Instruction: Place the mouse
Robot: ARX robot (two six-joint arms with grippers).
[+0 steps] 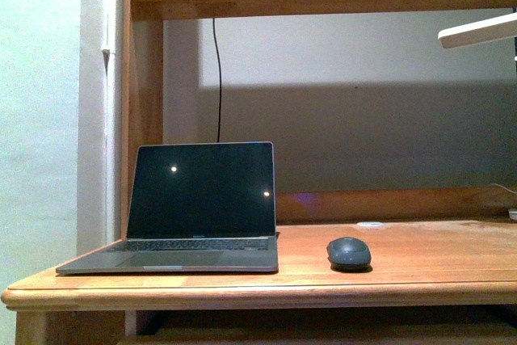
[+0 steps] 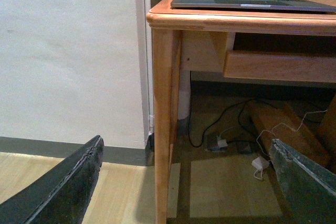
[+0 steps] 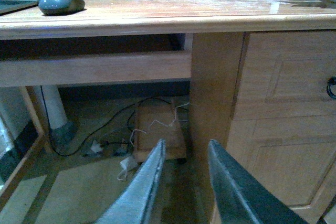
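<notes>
Wooden desk (image 1: 420, 260) fills the front view, with its hutch frame above. Laptop (image 1: 194, 204) sits open at the desk's left end, screen dark, lid upright, near the front edge. Probably set there so the space to its right stays free for the mouse.

Mouse (image 1: 349, 253) is on the desktop, just beside the laptop's right side, near the front edge, not touching it. Dark grey, domed, resting flat. I judge it is already where a mouse belongs, so the placing looks done or close to done.

My arms are both low, below desk height, neither showing in the front view. Left gripper (image 2: 184, 182) has its fingers spread wide, nothing between them, pointed at the desk leg (image 2: 165, 119) and the floor. Right gripper (image 3: 184, 182) has fingers only slightly parted, a narrow gap, holding nothing, facing the open space (image 3: 286, 103) under the desk.

In the way if I go back up: the desk's front edge and the drawer rail (image 3: 94, 69).

Others: small white disc (image 1: 370, 224) behind the mouse, white lamp head (image 1: 477, 31) upper right, black cable (image 1: 219, 78) on the back wall, loose cables (image 2: 236, 129) on the floor.
</notes>
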